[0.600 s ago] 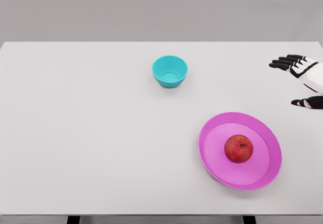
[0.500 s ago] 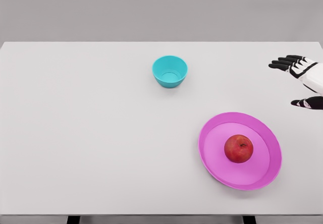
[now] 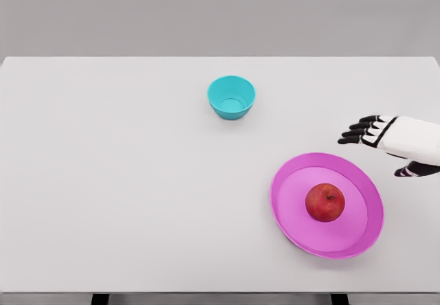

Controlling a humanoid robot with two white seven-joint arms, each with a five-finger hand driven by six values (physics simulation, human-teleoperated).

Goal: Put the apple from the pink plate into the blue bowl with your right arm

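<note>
Apple: red, sits on the pink plate, at about the plate's middle.
Blue bowl: upright on the white table, well apart from the plate.
Right hand: above the plate's far right rim, fingers spread, holding nothing.

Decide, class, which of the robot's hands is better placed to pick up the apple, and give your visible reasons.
The right hand. It hovers open beside the pink plate, near the apple. The left arm is not in view.
</note>
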